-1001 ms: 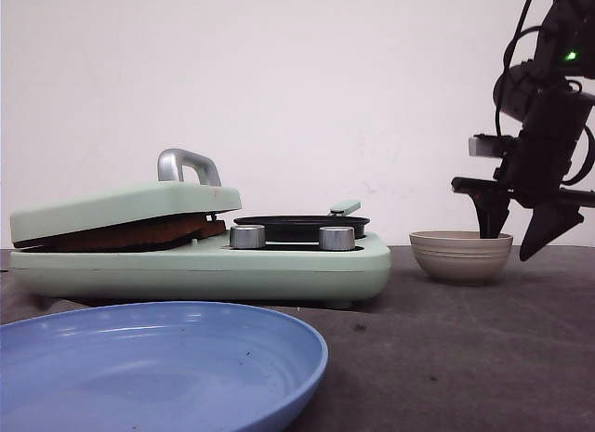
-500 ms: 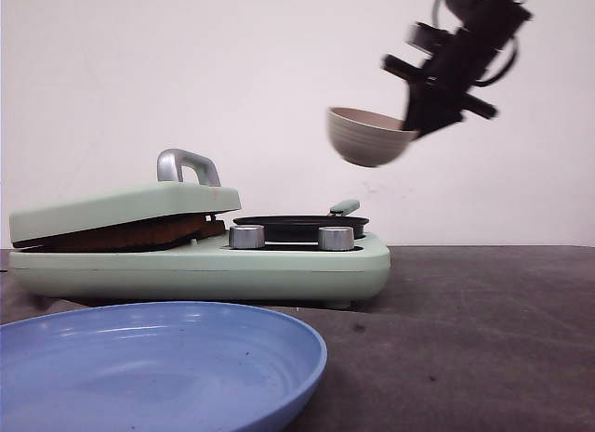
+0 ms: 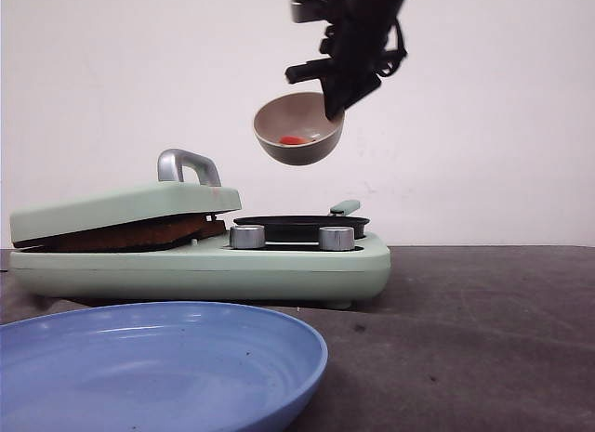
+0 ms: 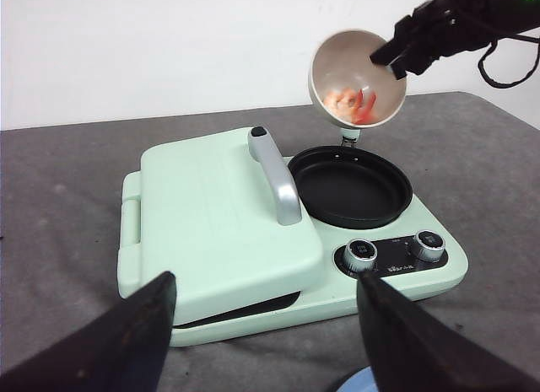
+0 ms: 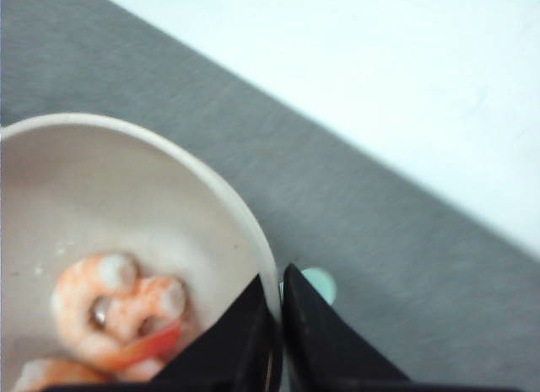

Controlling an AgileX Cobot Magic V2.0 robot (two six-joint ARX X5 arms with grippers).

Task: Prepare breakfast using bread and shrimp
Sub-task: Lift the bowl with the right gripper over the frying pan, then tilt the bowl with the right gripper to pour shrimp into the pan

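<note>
Shrimp (image 4: 354, 105) in bowl (image 3: 299, 128), right hand (image 3: 331, 104) pinching rim, now tilted above pan (image 3: 300, 227)

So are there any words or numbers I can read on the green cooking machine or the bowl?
No text here can be read.
Breakfast maker: tiny marks between the two knobs, too small and blurred to read.
Bowl of shrimp, held by the right claw: plain, no writing.
Blue plate: no writing.
</note>
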